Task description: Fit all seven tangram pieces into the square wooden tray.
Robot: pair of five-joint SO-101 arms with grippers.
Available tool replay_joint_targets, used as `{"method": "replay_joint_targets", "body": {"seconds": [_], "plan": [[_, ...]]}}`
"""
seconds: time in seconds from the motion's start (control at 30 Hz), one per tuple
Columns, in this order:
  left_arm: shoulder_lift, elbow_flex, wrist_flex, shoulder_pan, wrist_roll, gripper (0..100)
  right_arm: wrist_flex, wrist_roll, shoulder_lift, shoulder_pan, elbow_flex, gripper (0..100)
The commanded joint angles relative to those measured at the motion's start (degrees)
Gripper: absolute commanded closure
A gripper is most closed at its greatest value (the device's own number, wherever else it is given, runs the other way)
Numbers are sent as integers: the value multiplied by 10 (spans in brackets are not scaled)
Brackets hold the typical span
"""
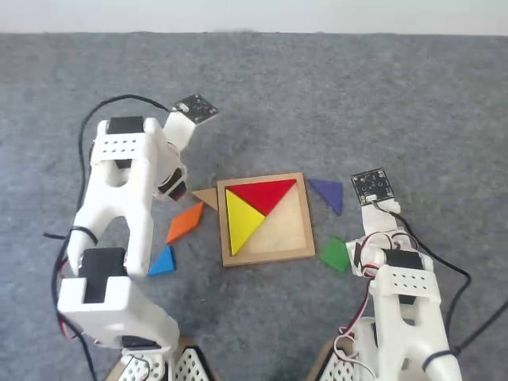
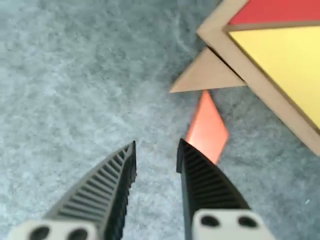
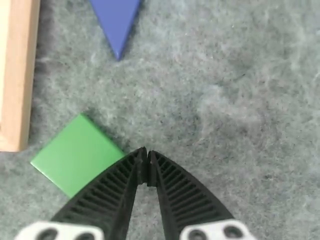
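The square wooden tray [image 1: 303, 213] lies mid-table holding a red triangle [image 1: 263, 194] and a yellow triangle [image 1: 240, 217]. A tan triangle [image 1: 208, 196] touches the tray's outer corner, and an orange parallelogram [image 1: 185, 222] lies just past it. My left gripper [image 2: 156, 147] hangs open over bare carpet, close beside the orange parallelogram [image 2: 207, 127] and short of the tan triangle [image 2: 207, 75]. My right gripper [image 3: 143, 154] is shut and empty, its tips at the edge of the green square [image 3: 75, 160]. A purple triangle [image 3: 117, 20] lies farther off.
A small blue triangle [image 1: 163, 262] lies on the carpet by the left arm's base. The green square [image 1: 336, 254] and purple triangle [image 1: 328, 193] sit just off the tray's right side. Grey carpet stretches open beyond the tray toward the far wall.
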Motion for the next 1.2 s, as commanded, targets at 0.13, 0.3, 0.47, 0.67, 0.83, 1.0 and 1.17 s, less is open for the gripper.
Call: {"method": "replay_joint_targets", "body": {"seconds": [0.13,0.3,0.47,0.67,0.83,1.0,1.17], "plan": [[-18,102,-33,53,6,870,-8,8,-15,-3,-4,991],[-18,177,-105,62,7,868,-8,8,-15,-3,-4,991],[-12,196,-145,47,29,820,-8,8,-15,-3,-4,991],[-11,196,-161,16,7,819,-8,8,-15,-3,-4,991],[-11,188,-157,6,-8,885,-8,8,-15,-3,-4,991],[-11,123,-156,-13,-4,899,-8,8,-15,-3,-3,991],[-11,59,-114,-34,-9,870,-8,8,-15,-3,-3,991]]}}
